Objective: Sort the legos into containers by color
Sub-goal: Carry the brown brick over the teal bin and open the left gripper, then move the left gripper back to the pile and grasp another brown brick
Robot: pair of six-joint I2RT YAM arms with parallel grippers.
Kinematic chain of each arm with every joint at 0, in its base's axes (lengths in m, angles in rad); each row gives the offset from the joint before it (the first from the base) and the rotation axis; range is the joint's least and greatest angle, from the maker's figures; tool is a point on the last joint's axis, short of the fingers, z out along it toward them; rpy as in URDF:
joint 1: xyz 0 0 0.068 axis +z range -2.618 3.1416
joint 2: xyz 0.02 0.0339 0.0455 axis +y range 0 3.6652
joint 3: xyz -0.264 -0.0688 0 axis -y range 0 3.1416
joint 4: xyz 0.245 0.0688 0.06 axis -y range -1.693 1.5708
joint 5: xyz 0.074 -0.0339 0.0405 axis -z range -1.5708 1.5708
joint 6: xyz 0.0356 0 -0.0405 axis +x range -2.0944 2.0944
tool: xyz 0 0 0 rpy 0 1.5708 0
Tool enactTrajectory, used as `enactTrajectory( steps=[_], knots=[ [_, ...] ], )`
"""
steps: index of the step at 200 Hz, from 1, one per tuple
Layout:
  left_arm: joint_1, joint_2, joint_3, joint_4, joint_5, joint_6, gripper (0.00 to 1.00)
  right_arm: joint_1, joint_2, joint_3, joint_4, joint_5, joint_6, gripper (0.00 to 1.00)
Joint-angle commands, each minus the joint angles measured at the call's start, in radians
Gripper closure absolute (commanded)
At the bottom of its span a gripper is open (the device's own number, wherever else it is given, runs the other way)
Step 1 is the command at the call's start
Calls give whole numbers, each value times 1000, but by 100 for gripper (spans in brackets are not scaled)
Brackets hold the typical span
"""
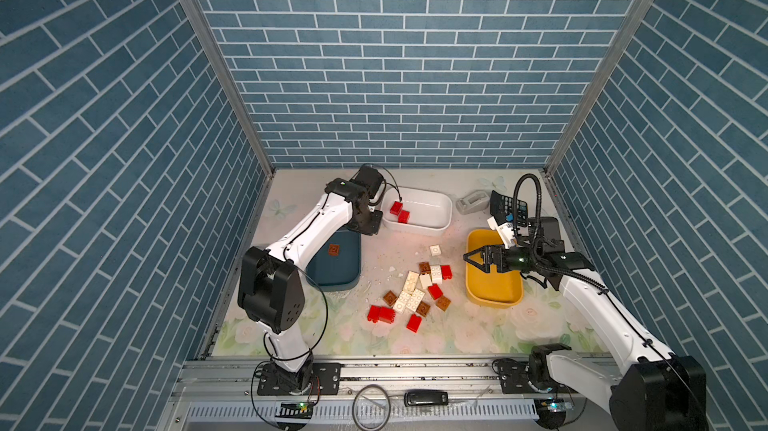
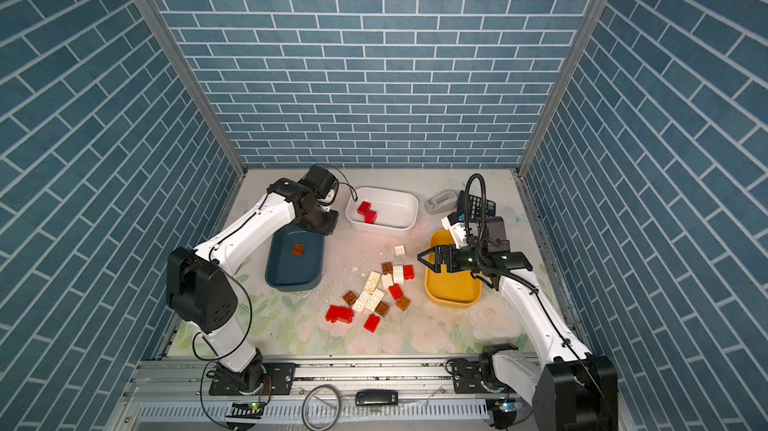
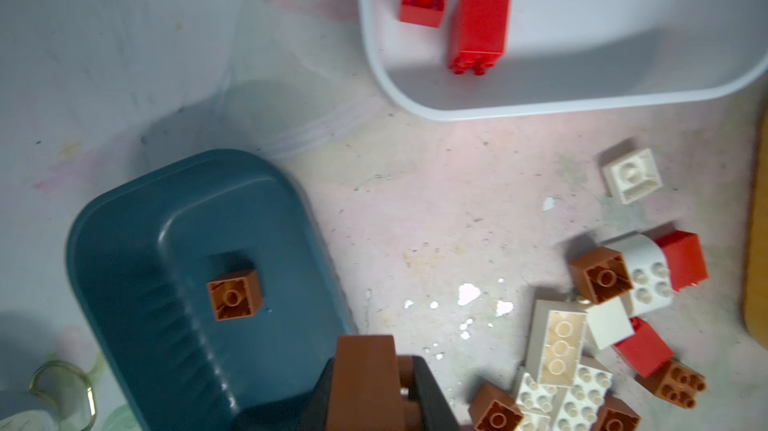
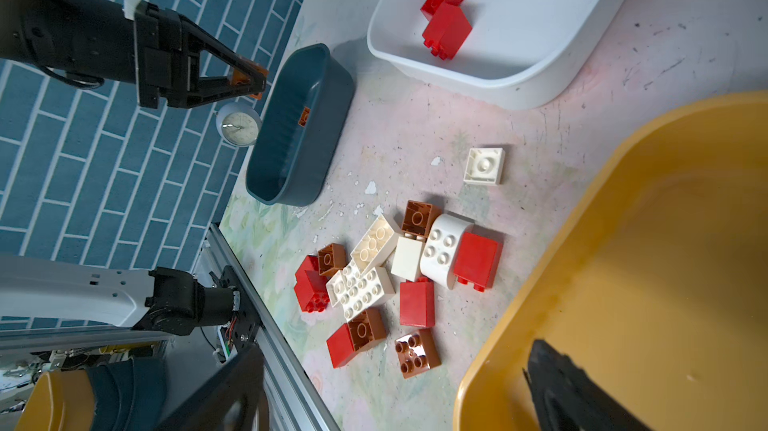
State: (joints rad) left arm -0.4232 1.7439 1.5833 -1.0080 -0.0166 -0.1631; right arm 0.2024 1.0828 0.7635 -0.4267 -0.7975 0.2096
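Top views look down from the front; both closer wrist views share the legos (image 3: 561,346)

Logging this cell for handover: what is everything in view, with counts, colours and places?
white tub: one, white, far middle; two red bricks inside.
teal tub: one, dark teal, left; one brown brick inside.
yellow tub: one, yellow, right; no brick visible inside.
loose bricks: about fifteen, red, brown, white, mid-table.
tape dispenser: one, grey, far right.
calculator: one, black, beside it.
clock: one, pale, beside teal tub.
left gripper: black, shut on held brown brick near teal tub.
right gripper: black, open over yellow tub.
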Motion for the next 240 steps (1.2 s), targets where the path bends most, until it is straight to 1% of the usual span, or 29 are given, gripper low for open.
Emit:
enactTrajectory(
  steps=[1,23,37,47,62,76,97,112,136,152,156,168,194,229,240],
  knots=[
    [80,-6,-52,-27,-73,83,80,22,10,5,97,-40,65,1],
    [160,-4,-99,49,-103,110,80,45,15,5,138,-19,87,1],
    [198,13,-118,90,-76,122,80,54,20,6,160,-11,98,1],
    [214,37,-122,101,-65,125,80,58,28,15,166,-11,100,1],
    [220,64,-134,128,-92,139,79,66,40,31,166,-9,100,1],
    [236,85,-153,162,-95,137,79,71,50,44,166,-9,100,1],
    [255,121,-168,194,-111,140,74,74,66,59,157,-7,92,1],
    [261,135,-164,203,-127,140,67,74,71,65,155,1,89,1],
    [261,131,-154,203,-137,143,55,74,74,64,155,6,90,1],
    [261,124,-140,173,-151,143,43,75,72,65,150,6,87,1],
    [261,120,-134,164,-144,142,41,75,71,66,146,6,83,1],
    [259,91,-133,145,-107,126,39,75,70,71,124,10,67,1],
    [241,3,-152,113,10,60,35,74,68,73,108,20,52,1],
    [161,-117,-208,86,75,-53,32,74,79,76,112,16,49,1],
    [126,-152,-228,81,76,-105,31,74,80,74,108,17,45,1]
  ],
)
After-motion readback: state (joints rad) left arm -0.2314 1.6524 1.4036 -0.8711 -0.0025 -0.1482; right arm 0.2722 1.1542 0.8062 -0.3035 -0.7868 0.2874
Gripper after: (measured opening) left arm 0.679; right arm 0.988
